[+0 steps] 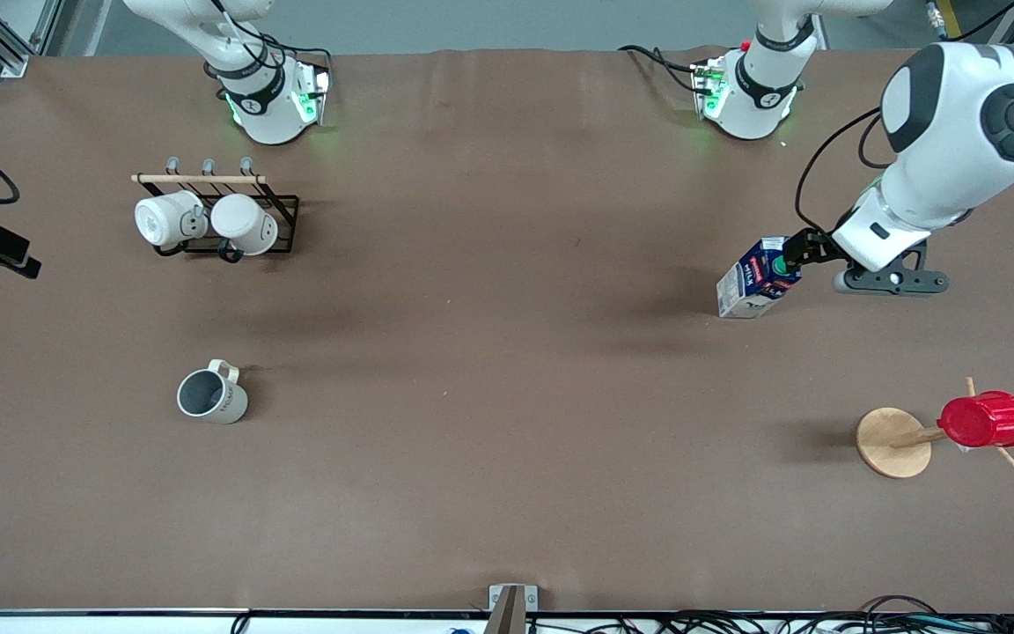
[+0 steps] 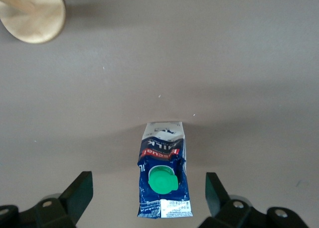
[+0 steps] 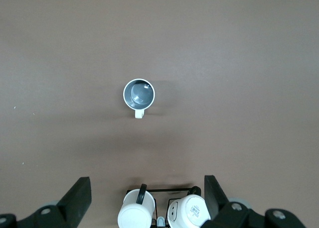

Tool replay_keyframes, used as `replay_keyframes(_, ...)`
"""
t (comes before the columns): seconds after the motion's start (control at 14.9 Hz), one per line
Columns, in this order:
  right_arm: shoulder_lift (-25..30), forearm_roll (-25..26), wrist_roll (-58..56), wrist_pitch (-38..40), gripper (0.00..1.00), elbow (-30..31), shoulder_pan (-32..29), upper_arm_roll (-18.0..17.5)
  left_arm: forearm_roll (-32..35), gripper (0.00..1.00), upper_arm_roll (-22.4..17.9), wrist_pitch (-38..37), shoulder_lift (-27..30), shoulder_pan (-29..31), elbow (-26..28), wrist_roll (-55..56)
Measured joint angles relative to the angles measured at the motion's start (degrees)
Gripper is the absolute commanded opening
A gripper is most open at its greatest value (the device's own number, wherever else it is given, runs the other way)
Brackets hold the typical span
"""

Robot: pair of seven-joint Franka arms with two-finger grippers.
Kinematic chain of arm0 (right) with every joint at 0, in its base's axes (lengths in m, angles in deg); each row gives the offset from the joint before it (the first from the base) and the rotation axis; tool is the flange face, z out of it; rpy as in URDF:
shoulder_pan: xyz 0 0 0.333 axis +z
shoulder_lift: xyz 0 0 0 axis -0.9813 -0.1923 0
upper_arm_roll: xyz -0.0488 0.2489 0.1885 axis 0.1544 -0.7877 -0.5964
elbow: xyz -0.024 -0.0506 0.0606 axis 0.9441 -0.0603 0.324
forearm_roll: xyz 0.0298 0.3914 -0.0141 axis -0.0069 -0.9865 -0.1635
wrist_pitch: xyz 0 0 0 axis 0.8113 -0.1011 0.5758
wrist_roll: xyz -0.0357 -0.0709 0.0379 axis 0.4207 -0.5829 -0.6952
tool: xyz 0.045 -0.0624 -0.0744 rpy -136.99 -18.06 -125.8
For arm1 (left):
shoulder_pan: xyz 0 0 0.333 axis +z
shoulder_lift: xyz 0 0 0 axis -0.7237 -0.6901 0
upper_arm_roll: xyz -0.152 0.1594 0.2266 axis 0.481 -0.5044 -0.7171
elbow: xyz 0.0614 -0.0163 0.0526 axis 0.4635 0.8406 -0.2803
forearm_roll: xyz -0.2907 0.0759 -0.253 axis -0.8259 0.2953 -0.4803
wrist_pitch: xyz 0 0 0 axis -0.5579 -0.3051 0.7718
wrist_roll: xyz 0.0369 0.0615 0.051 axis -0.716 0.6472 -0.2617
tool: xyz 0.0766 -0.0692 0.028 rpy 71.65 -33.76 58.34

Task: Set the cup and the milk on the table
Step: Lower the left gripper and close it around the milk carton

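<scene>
The milk (image 1: pixel 755 280) is standing on the bench (image 1: pixel 507 423) toward the left arm's end; the left gripper (image 2: pixel 149 190) is hanging wide open above it, fingers apart from it; the cup (image 1: pixel 212 394) is sitting upright nearer the front camera than the mug rack (image 1: pixel 216 216); the right gripper (image 3: pixel 148 198) is hovering wide open and empty above that rack.

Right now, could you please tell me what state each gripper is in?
Left gripper: open, fingers above the milk, not clamping it.
Right gripper: open, holding nothing, high over the mug rack.

3 mugs (image 1: pixel 212 394), 1 red cup (image 1: pixel 985 420), 1 milk carton (image 1: pixel 755 280).
</scene>
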Motion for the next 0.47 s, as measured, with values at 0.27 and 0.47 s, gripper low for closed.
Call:
replay_keyframes(0.27, 0.0, 0.0, 0.0, 0.0, 1.0, 0.0, 0.0, 0.0, 0.0, 0.99, 0.0, 3.8, 0.3, 0.2, 4.4, 0.0)
replay_keyframes(0.47, 0.0, 0.0, 0.0, 0.0, 1.0, 0.0, -0.1, 0.0, 0.0, 0.99, 0.0, 5.2, 0.3, 0.2, 6.3, 0.0)
